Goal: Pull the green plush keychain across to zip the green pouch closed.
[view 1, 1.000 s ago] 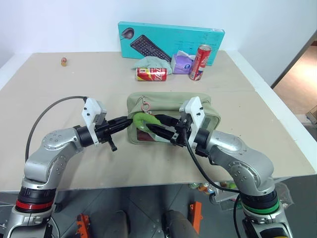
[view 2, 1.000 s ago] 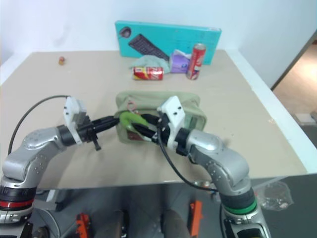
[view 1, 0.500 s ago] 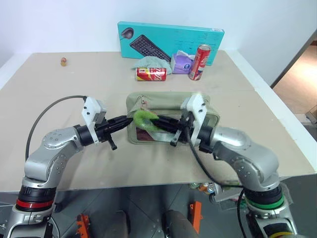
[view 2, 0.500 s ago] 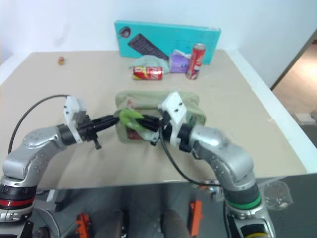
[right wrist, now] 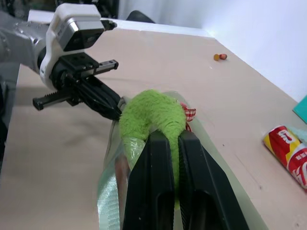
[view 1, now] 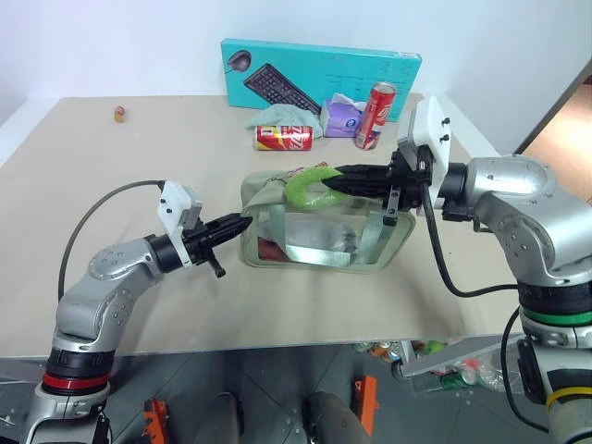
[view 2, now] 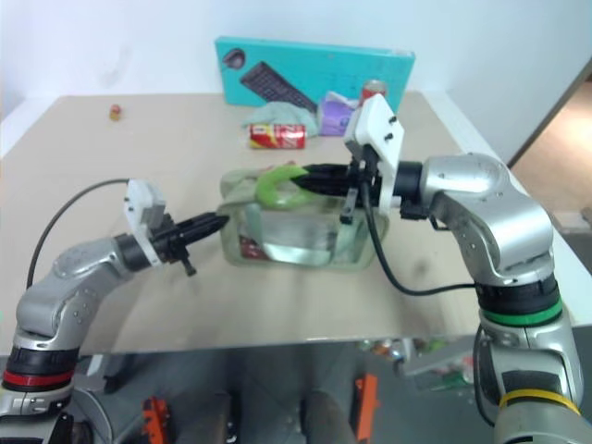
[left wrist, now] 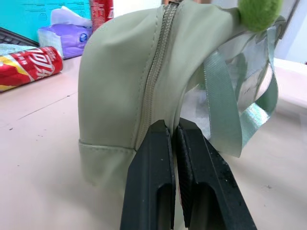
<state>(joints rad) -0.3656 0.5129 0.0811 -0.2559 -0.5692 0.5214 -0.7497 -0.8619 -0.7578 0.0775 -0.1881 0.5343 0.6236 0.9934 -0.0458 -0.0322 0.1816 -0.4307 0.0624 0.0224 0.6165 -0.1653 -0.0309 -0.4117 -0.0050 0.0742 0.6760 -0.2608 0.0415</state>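
Observation:
The green pouch, pale sage with clear panels and straps, stands mid-table with its top pulled upward. My left gripper is shut on the fabric at the pouch's left end, just below the zipper. Above the pouch's top hangs the green plush keychain, a lime fuzzy loop, with my right gripper shut on it. In the right wrist view the black fingers clamp the plush, and the left gripper shows beyond it.
At the table's back stand a teal keyboard box, a purple tissue pack, an upright red can, a lying cola can and a pale green cloth. A small object sits far left.
My right gripper closed on the plush keychain and pulled it up and to the right, raising the pouch's top. The left gripper stayed clamped on the pouch's left end.

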